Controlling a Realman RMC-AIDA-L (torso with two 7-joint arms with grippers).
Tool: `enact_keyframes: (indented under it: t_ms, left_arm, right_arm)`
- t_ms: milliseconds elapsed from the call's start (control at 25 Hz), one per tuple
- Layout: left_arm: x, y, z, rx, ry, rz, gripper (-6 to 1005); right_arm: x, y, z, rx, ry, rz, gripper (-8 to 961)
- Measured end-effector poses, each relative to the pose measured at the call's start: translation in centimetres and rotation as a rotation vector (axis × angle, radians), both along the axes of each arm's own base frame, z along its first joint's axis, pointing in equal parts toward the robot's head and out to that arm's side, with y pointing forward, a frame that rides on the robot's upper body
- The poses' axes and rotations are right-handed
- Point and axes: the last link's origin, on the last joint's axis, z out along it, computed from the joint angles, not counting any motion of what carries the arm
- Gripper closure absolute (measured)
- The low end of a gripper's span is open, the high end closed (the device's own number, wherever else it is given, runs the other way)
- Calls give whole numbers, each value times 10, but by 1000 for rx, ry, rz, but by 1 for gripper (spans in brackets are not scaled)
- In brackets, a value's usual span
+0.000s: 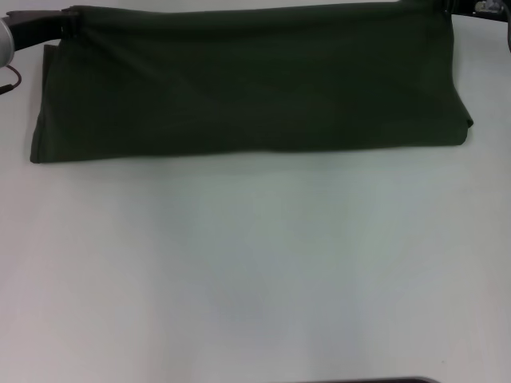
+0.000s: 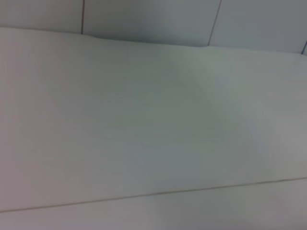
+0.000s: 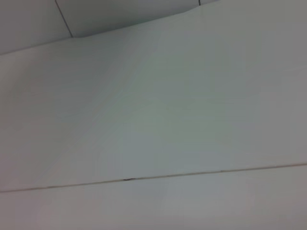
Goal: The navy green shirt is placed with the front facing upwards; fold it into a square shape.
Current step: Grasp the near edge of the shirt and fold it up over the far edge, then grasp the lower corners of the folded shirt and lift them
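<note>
Overhead, navy green shirt (image 1: 247,84) folded on table (image 1: 255,271), left pincer (image 1: 70,20) and right pincer (image 1: 447,9) gripping its far corners

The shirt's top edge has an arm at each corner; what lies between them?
In the head view, only the shirt spans from the left gripper to the right gripper.

The navy green shirt (image 1: 247,80) is soft matt cloth — dark, smooth-woven, plain, with only faint creases near its 9 o'clock edge. The tabletop (image 1: 255,271) beneath looks smooth and pale with a dull, slightly satiny finish — the wrist views show it crossed by thin dark seam lines.
</note>
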Motion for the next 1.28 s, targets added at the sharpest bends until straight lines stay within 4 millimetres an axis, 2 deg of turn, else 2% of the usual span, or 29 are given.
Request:
enact_keyframes:
  t_ms: [600, 640, 800, 960, 1280]
  left_arm:
    - [9, 1, -8, -11, -6, -14, 961]
    - [9, 0, -9, -11, -8, -13, 961]
    - [7, 1, -7, 14, -21, 1, 819]
    - [3, 3, -1, 61, -34, 29, 673]
    - [-6, -7, 9, 78, -63, 24, 288]
  right_arm:
    - [-6, 2, -5, -15, -13, 23, 902]
    - [-7, 2, -5, -15, -13, 23, 880]
    - [-8, 3, -4, -10, -16, 27, 791]
    - [-7, 3, -3, -2, -20, 25, 643]
    - [-2, -7, 1, 1, 28, 67, 378]
